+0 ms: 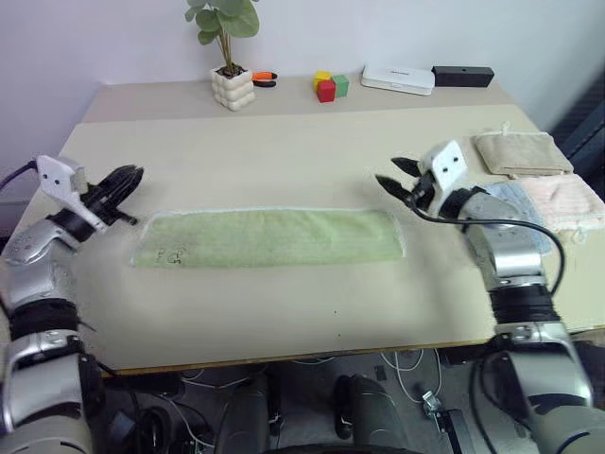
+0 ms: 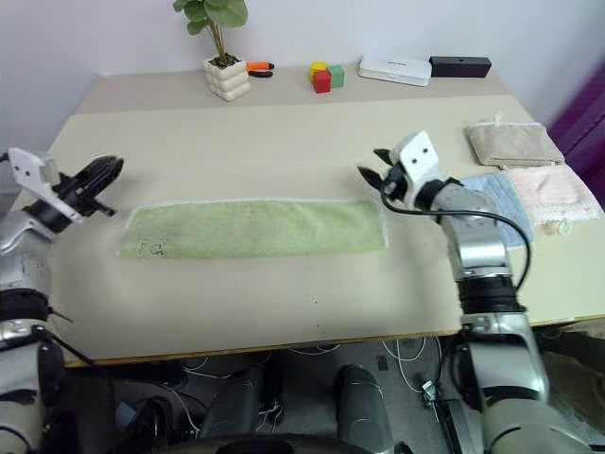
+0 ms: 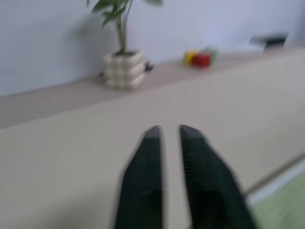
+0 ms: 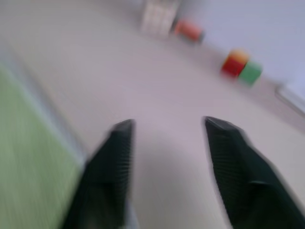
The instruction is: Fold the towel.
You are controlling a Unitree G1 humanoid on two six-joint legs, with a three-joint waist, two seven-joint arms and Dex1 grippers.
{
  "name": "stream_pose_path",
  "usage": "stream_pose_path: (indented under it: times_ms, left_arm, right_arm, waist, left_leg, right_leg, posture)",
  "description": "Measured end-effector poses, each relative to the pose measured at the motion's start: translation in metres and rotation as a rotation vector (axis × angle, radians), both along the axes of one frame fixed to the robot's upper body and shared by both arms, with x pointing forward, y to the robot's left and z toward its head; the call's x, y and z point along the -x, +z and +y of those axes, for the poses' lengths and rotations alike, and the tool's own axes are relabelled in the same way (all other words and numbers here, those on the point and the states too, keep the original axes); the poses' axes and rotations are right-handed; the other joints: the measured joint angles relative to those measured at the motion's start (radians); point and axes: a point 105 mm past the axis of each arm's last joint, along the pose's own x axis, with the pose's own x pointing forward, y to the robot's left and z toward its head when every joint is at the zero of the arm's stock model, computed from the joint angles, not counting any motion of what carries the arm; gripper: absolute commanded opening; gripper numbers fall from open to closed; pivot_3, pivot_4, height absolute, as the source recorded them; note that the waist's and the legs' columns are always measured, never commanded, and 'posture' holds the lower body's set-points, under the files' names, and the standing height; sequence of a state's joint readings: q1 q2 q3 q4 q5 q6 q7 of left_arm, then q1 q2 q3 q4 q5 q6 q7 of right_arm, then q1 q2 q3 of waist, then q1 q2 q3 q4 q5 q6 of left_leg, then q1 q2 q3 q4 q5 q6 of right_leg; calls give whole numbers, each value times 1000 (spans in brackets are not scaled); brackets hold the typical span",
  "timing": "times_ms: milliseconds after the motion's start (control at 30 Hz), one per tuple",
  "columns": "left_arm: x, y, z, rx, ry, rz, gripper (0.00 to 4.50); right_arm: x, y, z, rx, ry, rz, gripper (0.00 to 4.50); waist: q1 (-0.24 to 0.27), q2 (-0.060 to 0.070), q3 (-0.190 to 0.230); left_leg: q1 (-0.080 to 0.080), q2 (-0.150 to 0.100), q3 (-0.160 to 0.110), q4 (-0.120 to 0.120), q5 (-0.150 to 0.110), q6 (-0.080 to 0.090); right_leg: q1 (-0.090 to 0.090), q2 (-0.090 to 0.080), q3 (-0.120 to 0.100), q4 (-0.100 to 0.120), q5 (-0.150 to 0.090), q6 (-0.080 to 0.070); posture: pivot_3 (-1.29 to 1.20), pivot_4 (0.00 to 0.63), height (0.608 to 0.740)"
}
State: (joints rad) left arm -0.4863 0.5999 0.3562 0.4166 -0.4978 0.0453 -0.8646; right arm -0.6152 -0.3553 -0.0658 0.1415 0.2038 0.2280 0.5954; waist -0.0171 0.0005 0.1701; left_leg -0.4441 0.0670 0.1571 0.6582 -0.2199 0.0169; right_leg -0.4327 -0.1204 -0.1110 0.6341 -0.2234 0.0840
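1. One broad beige bench [image 1: 284,151] fills the scene, backed by a plain pale wall [image 1: 113,38].
2. Along the far edge of the bench stand a green leafy plant in a bumpy cream pot [image 1: 232,87], an orange-handled tool [image 1: 264,78] beside it, a cluster of yellow, red and green cubes [image 1: 330,85], a flat white box [image 1: 398,78] and a black rectangular bar [image 1: 462,76].
3. At the bench's right edge a folded beige terry towel [image 1: 521,151] lies farthest back, with a folded pink towel [image 1: 569,200] and a light blue folded towel [image 2: 499,192] nearer.
4. The light green terry towel with whitish edging [image 1: 269,236] lies flat on the bench as a long, narrow strip running left to right, a small dark embroidered mark [image 1: 170,254] near its left end.
5. The left end effector [image 1: 129,186] hangs high in the air by the strip's left end, its fingers drawn nearly together and empty.
6. The right end effector [image 1: 395,180] hangs over the strip's right end, jaws apart, gripping nothing.
7. The head views give the whole layout. The left wrist view shows the narrow gap between the black fingers [image 3: 145,181], with the plant pot and cubes beyond and a corner of green cloth.
8. The right wrist view shows a wide gap between its fingers [image 4: 109,176], the towel's edge to one side.
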Motion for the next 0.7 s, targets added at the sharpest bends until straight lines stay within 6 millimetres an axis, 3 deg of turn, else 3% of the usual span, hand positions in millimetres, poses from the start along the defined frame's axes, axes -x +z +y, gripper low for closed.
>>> stream_pose_path:
  times_ms: [33, 100, 200, 333, 433, 533, 700]
  left_arm:
    - [2, -1, -18, 13, -46, 7, 0]
    - [7, -3, -32, 28, -71, 28, 0]
    - [14, -3, -36, 89, -51, 46, 0]
    - [14, -27, -52, 267, 2, 132, 0]
    - [17, -57, -56, 271, 41, 226, 0]
    - [12, -79, -47, 276, 117, 287, 0]
    - [8, -94, -38, 258, 166, 328, 0]
  right_arm:
    - [3, -1, 15, -48, 7, 14, 49]
    - [6, -11, 29, -86, -16, 65, 49]
    - [6, -36, 30, -124, -103, 159, 49]
    - [7, -55, 37, -157, -161, 234, 49]
    - [5, -65, 28, -145, -212, 254, 49]
    - [6, -84, 20, -133, -244, 293, 49]
    - [7, -105, -6, -67, -322, 301, 49]
  waist:
    - [1, 0, 0]
    - [3, 0, 0]
    - [6, 0, 0]
    - [4, 0, 0]
    - [2, -1, 0]
    - [3, -1, 0]
    - [4, -1, 0]
  left_leg:
    - [0, 0, 0, 1, 0, 0]
    - [-1, 0, 0, 2, 0, 0]
    - [0, 0, -1, 3, -1, 1]
    - [0, 0, -1, 3, -3, 4]
    - [0, 0, -2, 3, -3, 4]
    - [0, 0, -2, 3, -4, 5]
    - [0, 0, -2, 3, -4, 5]
  right_leg:
    - [0, 0, 0, 0, 0, 0]
    - [0, 0, 0, 0, 0, 0]
    - [2, 0, 0, 0, 0, 0]
    - [2, 0, -1, -2, 0, 0]
    - [2, 1, -1, -2, 0, 0]
    - [2, 1, -1, -2, 0, 0]
    - [3, 1, -1, -3, 0, 0]
  posture:
    - [0, 150, 740]
    - [0, 150, 740]
    - [0, 150, 740]
    - [0, 150, 740]
    - [0, 150, 740]
    - [0, 150, 740]
    - [0, 150, 740]
